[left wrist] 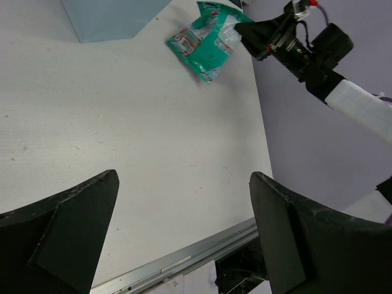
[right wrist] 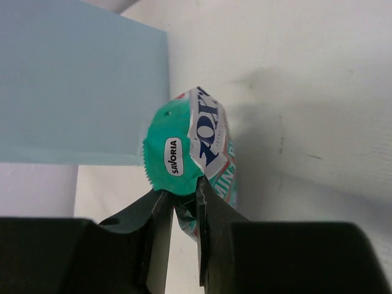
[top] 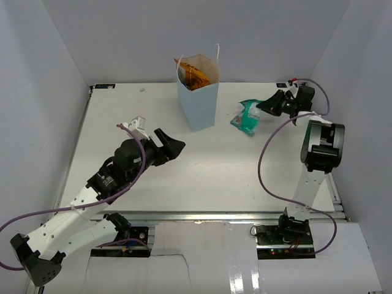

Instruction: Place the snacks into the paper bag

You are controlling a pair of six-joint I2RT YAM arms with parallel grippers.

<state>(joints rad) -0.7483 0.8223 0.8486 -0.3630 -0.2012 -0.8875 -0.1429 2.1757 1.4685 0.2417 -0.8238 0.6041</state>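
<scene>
Paper bag (top: pixel 199 104) stands upright near the middle of the table's (top: pixel 214 177) far edge, mouth open, a thin white loop handle sticking up. Large orange chip bag (top: pixel 197 72) sits inside it, its top showing above the rim. Teal pouch (top: pixel 247 116) lies just right of the bag, toward the far right corner, close to the bag's wall but apart from it. Right gripper (top: pixel 262 107) reaches in from the right edge; the right wrist view shows its jaws drawn nearly together, pinching the crimped edge of the pouch (right wrist: pixel 184 153) between the fingertips (right wrist: pixel 160 214). Whether the pouch's far end rests on the table or is lifted off cannot be told. Left gripper (top: pixel 171 146) hangs over the left-centre of the table, pointing toward the pouch, jaws spread wide with nothing between them; from its own camera both fingers (left wrist: pixel 73 239) frame bare tabletop.
</scene>
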